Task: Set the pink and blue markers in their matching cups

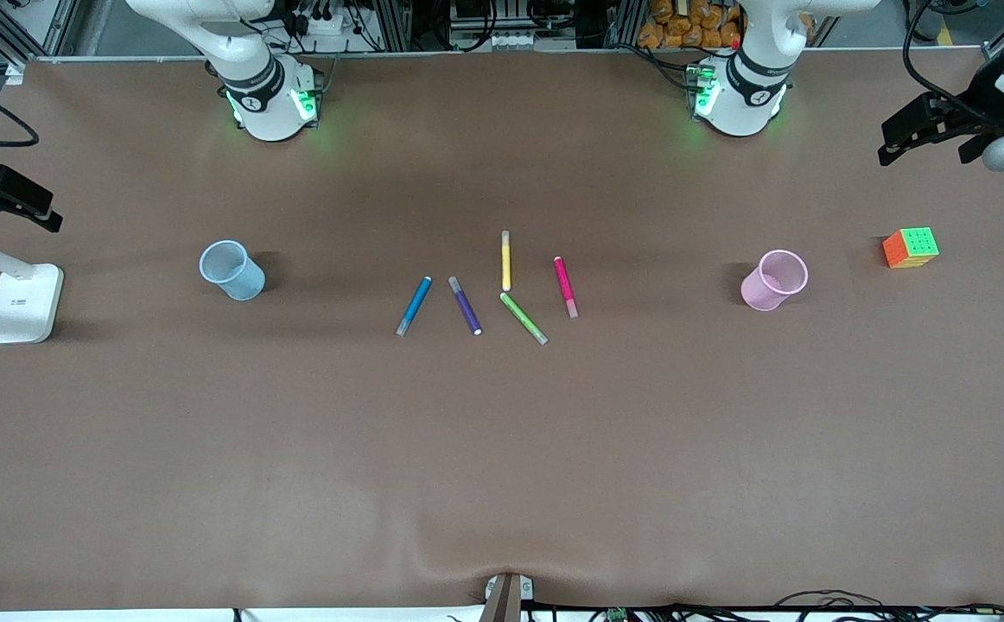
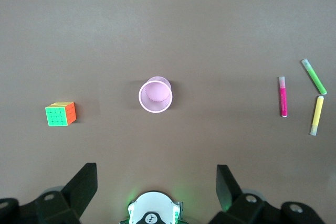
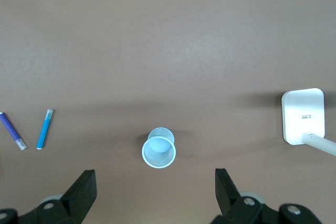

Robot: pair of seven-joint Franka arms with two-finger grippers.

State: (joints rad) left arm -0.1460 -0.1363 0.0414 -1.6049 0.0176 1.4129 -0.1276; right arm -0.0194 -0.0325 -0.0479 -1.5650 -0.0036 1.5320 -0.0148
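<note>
The pink marker and the blue marker lie flat among other pens mid-table. The light blue cup stands upright toward the right arm's end, and the light pink cup stands upright toward the left arm's end. Both cups look empty. My left gripper hangs open and empty, high over the left arm's end of the table. Its wrist view shows the pink cup and the pink marker. My right gripper hangs open and empty, high over the right arm's end. Its wrist view shows the blue cup and the blue marker.
A purple pen, a yellow pen and a green pen lie between the two markers. A coloured puzzle cube sits beside the pink cup. A white lamp base stands at the right arm's end.
</note>
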